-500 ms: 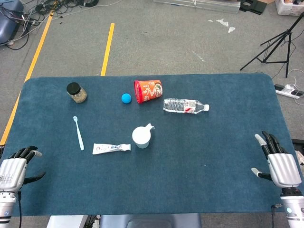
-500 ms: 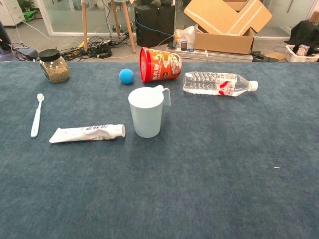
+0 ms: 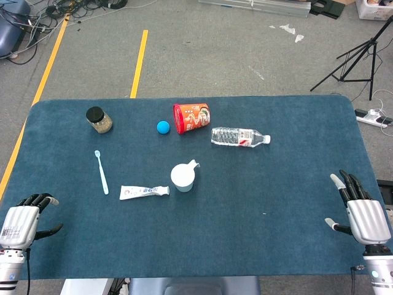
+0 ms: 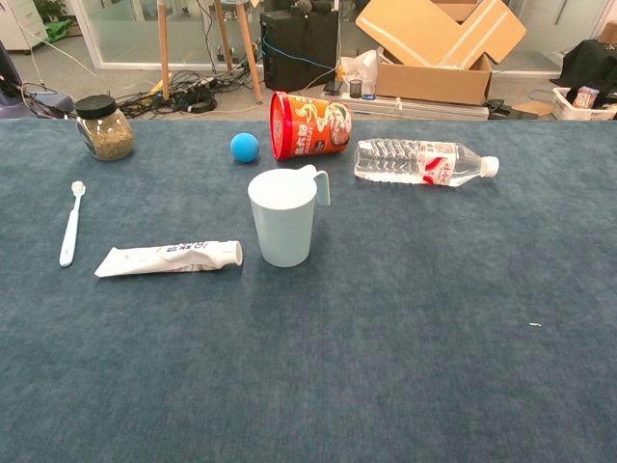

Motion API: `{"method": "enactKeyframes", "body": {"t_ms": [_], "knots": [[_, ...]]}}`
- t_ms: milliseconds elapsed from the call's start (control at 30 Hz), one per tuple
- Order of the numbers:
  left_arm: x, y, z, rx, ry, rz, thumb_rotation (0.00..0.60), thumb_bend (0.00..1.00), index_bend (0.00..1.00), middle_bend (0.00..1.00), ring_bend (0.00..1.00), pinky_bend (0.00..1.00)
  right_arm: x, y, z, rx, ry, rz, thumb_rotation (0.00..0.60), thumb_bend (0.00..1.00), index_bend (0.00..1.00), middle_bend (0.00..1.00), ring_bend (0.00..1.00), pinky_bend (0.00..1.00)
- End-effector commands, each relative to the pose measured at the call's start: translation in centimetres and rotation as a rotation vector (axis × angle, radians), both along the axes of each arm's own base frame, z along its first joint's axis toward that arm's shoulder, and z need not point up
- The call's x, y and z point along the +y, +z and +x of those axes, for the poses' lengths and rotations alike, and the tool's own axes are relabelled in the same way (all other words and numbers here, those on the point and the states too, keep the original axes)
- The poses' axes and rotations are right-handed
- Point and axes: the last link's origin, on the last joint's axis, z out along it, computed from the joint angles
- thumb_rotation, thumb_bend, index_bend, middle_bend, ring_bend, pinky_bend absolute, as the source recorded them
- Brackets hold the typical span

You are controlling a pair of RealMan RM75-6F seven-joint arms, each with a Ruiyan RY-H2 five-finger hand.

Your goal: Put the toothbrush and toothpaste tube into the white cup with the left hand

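Our left hand (image 3: 21, 220) has barely moved; it holds nothing, fingers loosely apart. Right hand (image 3: 362, 213) likewise free, fingers spread. Further out: toothpaste tube (image 4: 169, 258) flat beside the upright white cup (image 4: 283, 216), toothbrush (image 4: 70, 225) lying left.

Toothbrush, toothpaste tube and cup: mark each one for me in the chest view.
toothbrush (image 4: 69, 229): chest view, middle of the handle.
toothpaste tube (image 4: 166, 258): chest view, middle of the tube body.
cup (image 4: 285, 227): chest view, outer wall below the rim.
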Motion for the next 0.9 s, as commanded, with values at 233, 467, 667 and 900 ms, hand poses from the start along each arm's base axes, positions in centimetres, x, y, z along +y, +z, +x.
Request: {"method": "enactKeyframes", "body": {"t_ms": [233, 467, 667, 900], "knots": [[0.9, -0.8, 1.8, -0.037, -0.107, -0.056, 0.600, 0.27, 0.27, 0.77, 0.61, 0.61, 0.3, 0.7, 0.1, -0.016, 0.004, -0.027, 0.600, 0.00, 0.00, 0.00, 0.00, 0.36], [3.7, -1.8, 3.5, 0.036, -0.210, -0.106, 0.600, 0.70, 0.28, 0.90, 0.71, 0.65, 0.5, 0.8, 0.1, -0.022, 0.005, -0.033, 0.600, 0.00, 0.00, 0.00, 0.00, 0.36], [5.0, -3.7, 4.6, 0.103, -0.225, -0.220, 0.600, 0.74, 0.30, 0.95, 0.73, 0.65, 0.4, 0.6, 0.0, -0.021, -0.002, -0.025, 0.600, 0.00, 0.00, 0.00, 0.00, 0.36], [6.3, -5.4, 5.0, 0.145, -0.215, -0.287, 0.600, 0.80, 0.31, 1.00, 0.79, 0.65, 0.5, 0.6, 0.0, -0.024, 0.001, -0.027, 0.600, 0.00, 0.00, 0.00, 0.00, 0.36]]}}
